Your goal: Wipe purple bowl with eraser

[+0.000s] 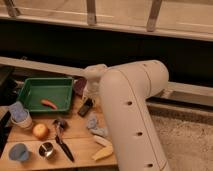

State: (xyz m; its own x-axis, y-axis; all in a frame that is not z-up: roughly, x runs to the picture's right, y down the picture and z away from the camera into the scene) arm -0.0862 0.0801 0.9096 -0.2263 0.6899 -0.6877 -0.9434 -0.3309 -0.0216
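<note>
Wood of a surface is seen at lower left of the camera view, and the robot's thick white arm fills the middle. The tool is found at the arm's far end, held low over the surface just right of a green tray. Whether it is clenched or released cannot be told. The purple bowl is set at the tray's back right corner and is partly covered by the white wrist. A dark oblong block, possibly the eraser, is seen directly under the tool. A red-orange item is laid inside the tray. Nearer the front edge are placed stacked pale cups, a round orange fruit, a blue cup, a metal cup, a black-handled utensil, a blue-grey cloth and yellow banana pieces.
</note>
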